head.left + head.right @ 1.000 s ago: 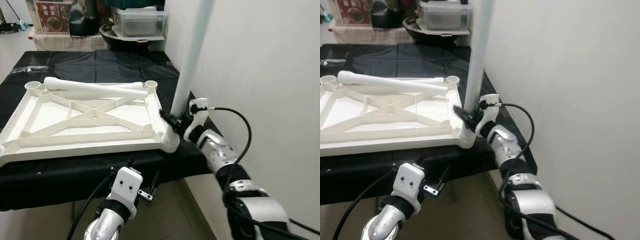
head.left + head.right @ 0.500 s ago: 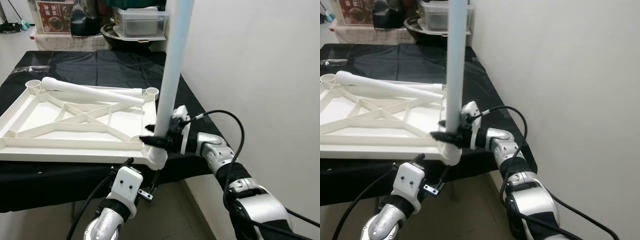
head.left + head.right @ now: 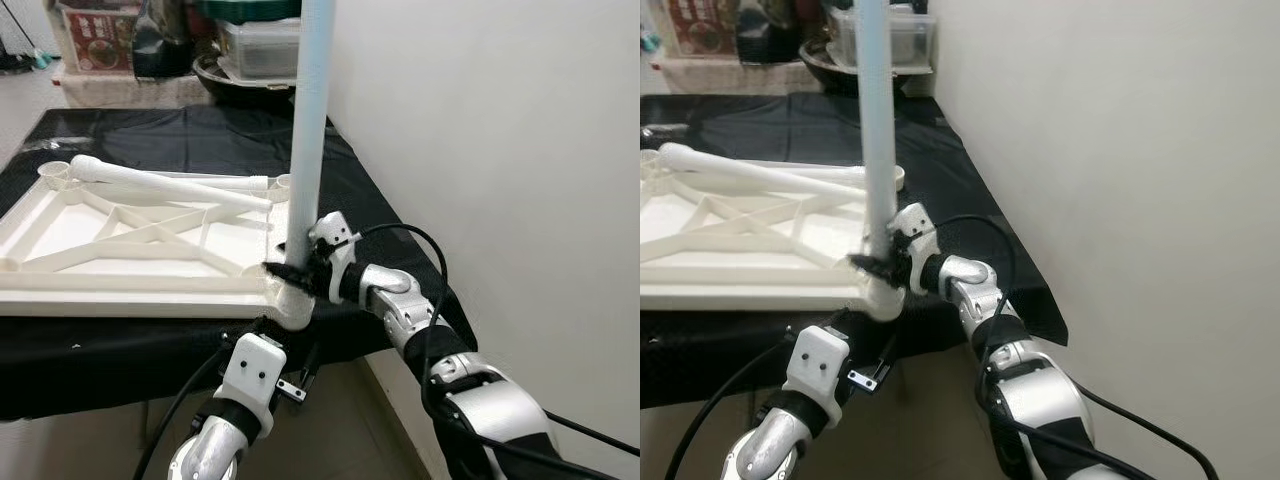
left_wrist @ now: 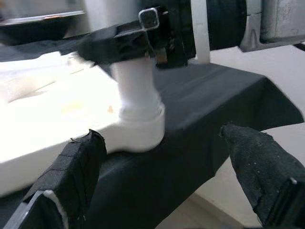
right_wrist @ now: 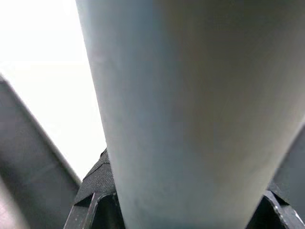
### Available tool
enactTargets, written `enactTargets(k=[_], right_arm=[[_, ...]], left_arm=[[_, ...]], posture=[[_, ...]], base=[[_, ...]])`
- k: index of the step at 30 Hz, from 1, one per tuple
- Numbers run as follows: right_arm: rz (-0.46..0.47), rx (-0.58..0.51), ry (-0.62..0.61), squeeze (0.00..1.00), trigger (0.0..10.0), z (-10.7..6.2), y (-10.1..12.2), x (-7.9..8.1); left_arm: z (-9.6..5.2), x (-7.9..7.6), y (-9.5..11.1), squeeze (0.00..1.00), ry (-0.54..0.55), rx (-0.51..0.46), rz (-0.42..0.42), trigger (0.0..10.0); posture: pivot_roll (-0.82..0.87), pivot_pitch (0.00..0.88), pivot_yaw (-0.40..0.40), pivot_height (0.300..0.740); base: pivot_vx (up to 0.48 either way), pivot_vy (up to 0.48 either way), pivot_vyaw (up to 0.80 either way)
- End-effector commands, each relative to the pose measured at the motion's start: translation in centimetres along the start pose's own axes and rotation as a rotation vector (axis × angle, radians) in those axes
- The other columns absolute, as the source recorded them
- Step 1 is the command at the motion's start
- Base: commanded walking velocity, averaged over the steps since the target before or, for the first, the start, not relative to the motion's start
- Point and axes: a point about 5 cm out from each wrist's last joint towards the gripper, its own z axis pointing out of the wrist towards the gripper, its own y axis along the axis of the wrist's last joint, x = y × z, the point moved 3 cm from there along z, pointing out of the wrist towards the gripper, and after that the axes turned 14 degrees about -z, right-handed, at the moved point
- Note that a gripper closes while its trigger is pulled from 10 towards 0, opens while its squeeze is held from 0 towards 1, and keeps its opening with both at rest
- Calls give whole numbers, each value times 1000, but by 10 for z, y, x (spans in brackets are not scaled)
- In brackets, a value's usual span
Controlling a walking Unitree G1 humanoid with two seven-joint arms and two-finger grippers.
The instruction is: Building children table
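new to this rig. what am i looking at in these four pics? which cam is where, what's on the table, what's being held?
It's a humanoid robot with two silver arms, each ending in a two-fingered black tool. The two wide pictures come from a stereo camera on its head, looking down. The other two come from cameras on each wrist, looking along that tool's fingers.

On the black-covered table lies a white tabletop, upside down, ribs showing, with round sockets at its corners. Two loose white legs lie across its far end.

The right tool grips another leg, upright in the near right corner socket; the right wrist view sees it up close. The left tool is open, low before the table edge, looking at that socket.
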Motion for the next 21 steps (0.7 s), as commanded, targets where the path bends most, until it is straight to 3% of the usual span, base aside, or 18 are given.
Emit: enactTargets(k=[1,2,5,6,7,8,10,12,14,15,16,17,18,21], right_arm=[[147,122,-375,0,0,-17,-22,-41],[194,162,-524,0,0,-25,-30,-53],[194,162,-524,0,0,-25,-30,-53],[242,184,-646,0,0,-33,-36,-59],[242,184,-646,0,0,-33,-36,-59],[299,189,-784,0,0,-39,-41,-61],[299,189,-784,0,0,-39,-41,-61],[390,177,-938,0,0,-38,-41,-50],[390,177,-938,0,0,-38,-41,-50],[398,161,-919,0,2510,-29,-35,-40],[379,143,-864,482,10000,-19,-28,-30],[379,143,-864,482,10000,-19,-28,-30],[380,117,-792,1000,10000,-11,-24,-20],[379,77,-744,1000,10000,-6,-18,-14]], left_arm=[[0,-2,-3,0,-5,12,-10,10000],[0,-2,-3,0,-5,12,-10,10000],[0,-2,-3,0,-5,12,-10,10000],[0,-2,-3,0,-6,13,-9,10000],[0,-2,-3,0,-6,13,-9,10000],[0,-2,-3,0,-6,13,-9,10000],[0,-2,-3,0,-6,13,-9,10000],[-1,-2,-3,0,-5,13,-7,10000],[-1,-2,-3,0,-5,13,-7,10000],[-1,-2,-3,0,-5,13,-7,10000],[-1,-2,-3,0,-5,13,-8,10000],[-1,-2,-3,0,-5,13,-8,10000],[-1,-2,-3,0,-5,13,-8,10000],[-1,-3,-4,0,-4,13,-10,10000]], posture=[[119,76,-99,740],[119,76,-99,740],[119,76,-99,740],[119,77,-95,740],[119,77,-95,740],[121,78,-98,740],[121,78,-98,740],[123,79,-100,740],[123,79,-100,740],[123,79,-100,740],[124,78,-103,740],[124,78,-103,740],[124,77,-105,740],[122,72,-107,740]], base=[[0,0,0],[0,0,0],[0,0,0],[0,0,0],[0,0,0],[0,0,0],[0,0,0],[0,0,0],[0,0,0],[0,0,0],[0,0,0],[0,0,0],[0,0,0],[0,0,0]])
